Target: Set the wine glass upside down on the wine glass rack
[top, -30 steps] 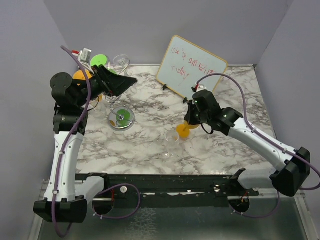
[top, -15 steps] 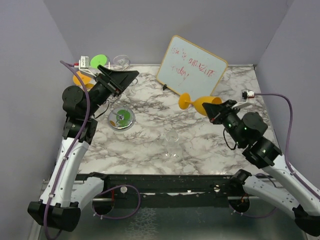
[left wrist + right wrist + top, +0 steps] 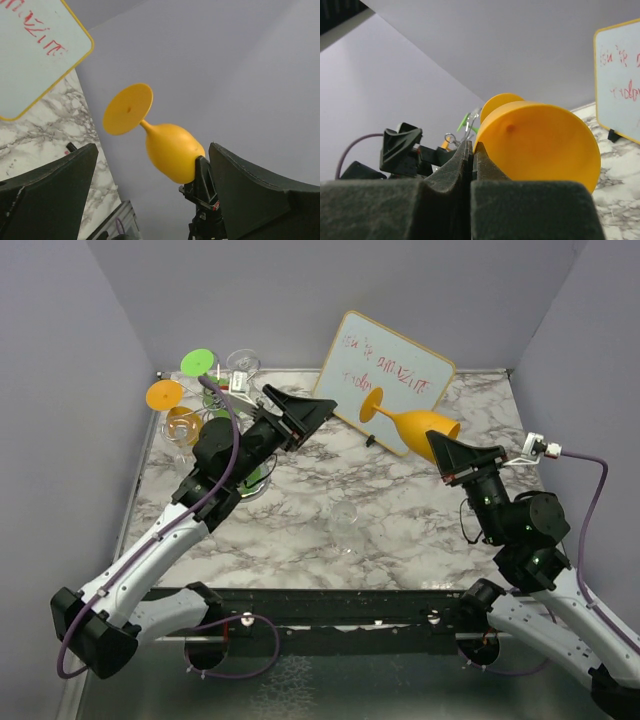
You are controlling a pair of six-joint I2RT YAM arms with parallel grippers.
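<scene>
Seen from above, the wire rack [image 3: 257, 478] stands at ten o'clock on the marble table [image 3: 400, 530], its base partly hidden behind the left arm [image 3: 160, 540]. The left gripper [image 3: 300, 405] hangs empty above the table with its fingers spread wide. Toward two o'clock the orange wine glass [image 3: 415, 423] is in the air, lying sideways with its foot pointing to ten o'clock, and the right gripper [image 3: 447, 452] is clamped on the rim of its bowl.
</scene>
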